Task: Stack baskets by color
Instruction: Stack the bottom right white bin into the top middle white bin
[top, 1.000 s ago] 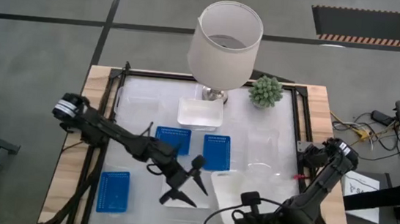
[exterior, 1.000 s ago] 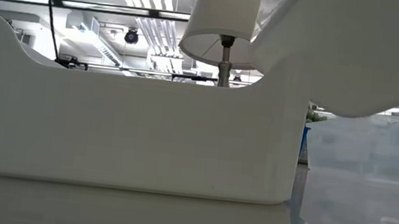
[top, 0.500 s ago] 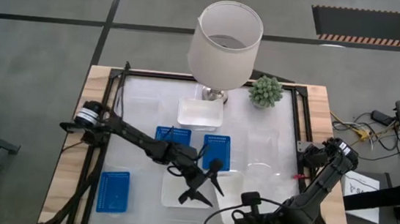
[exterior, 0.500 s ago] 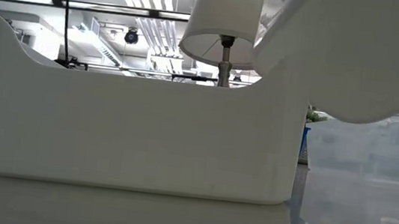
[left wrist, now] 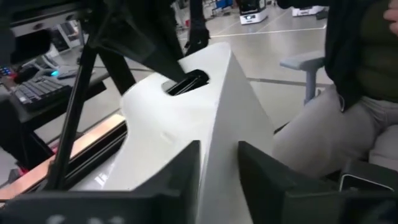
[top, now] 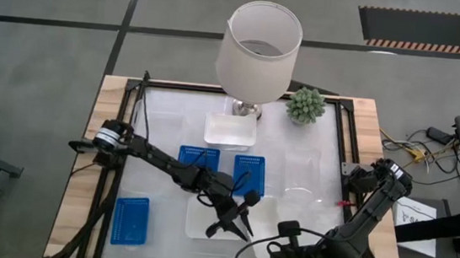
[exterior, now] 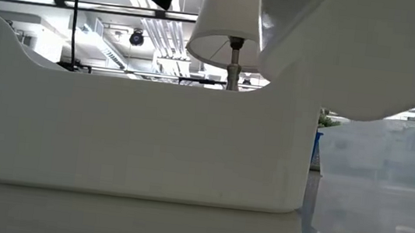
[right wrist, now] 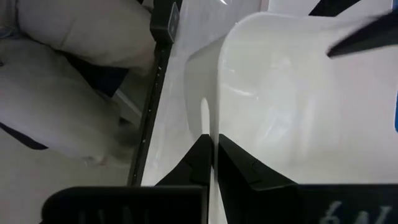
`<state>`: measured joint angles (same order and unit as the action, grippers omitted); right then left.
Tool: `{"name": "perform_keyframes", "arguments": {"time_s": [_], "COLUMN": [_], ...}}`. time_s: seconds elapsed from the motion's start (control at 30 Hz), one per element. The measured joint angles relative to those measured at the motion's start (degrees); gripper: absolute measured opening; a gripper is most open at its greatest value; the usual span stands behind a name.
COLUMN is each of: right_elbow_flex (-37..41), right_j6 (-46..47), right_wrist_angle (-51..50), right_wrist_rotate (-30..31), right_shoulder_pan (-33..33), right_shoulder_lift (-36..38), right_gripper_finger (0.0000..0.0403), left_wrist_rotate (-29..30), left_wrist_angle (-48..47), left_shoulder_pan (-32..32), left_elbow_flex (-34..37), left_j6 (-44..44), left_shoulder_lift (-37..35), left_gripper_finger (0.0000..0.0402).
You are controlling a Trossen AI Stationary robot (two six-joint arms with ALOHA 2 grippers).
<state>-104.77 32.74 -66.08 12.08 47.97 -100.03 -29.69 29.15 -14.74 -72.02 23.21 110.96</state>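
- The left gripper (top: 238, 223) is reaching over the front-middle of the table, its fingers (left wrist: 180, 180) straddling the thin wall of a white basket (top: 208, 220); they are pinching in on that wall, though I cannot tell whether they are fully clamped on it.
- The right gripper (right wrist: 214, 155) is waiting at the table's front edge, fingers closed tight on the rim of the same white basket (top: 265, 225), which is held up in the air near a second one on the table.
- A third white basket (top: 230, 130) is lying near the lamp base (top: 247, 109); two blue baskets (top: 198, 160) are sitting side by side mid-table, and a third blue basket (top: 130, 220) is lying well apart at the front left corner.
- Risk, as I judge it: the left grip is on a thin edge only, so the basket may be tilting or slipping out on lifting.
- The two front baskets are so close that moving the raised one could be dragging or knocking the other on the table.
- A swing toward the far basket could be clipping the lampshade (top: 260, 49).
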Motion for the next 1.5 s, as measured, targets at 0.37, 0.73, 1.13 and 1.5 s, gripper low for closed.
{"name": "perform_keyframes", "arguments": {"time_s": [0.37, 0.73, 1.13, 1.5], "right_elbow_flex": [0.02, 0.04, 0.07, 8.05], "right_j6": [6.68, 2.02, -13.58, -16.25], "right_wrist_angle": [1.99, 2.68, 2.89, 4.73], "right_wrist_rotate": [3.58, 7.47, 31.73, 49.98], "right_shoulder_pan": [0.01, 0.54, 6.39, 12.15], "right_shoulder_lift": [0.13, 1.91, 11.10, 15.63], "right_gripper_finger": [0.0043, 0.0165, 0.0179, 0.0143], "left_wrist_rotate": [-1.62, -0.15, 17.72, 39.27], "left_wrist_angle": [0.16, -1.92, -20.83, -33.17], "left_shoulder_pan": [-0.04, 0.09, -0.09, 2.13], "left_elbow_flex": [-0.14, -0.26, 0.49, 3.14], "left_j6": [-0.10, -0.32, 0.46, 3.28], "left_shoulder_lift": [-0.27, -2.36, -11.10, -19.29], "left_gripper_finger": [0.0002, 0.0000, 0.0000, 0.0000]}}
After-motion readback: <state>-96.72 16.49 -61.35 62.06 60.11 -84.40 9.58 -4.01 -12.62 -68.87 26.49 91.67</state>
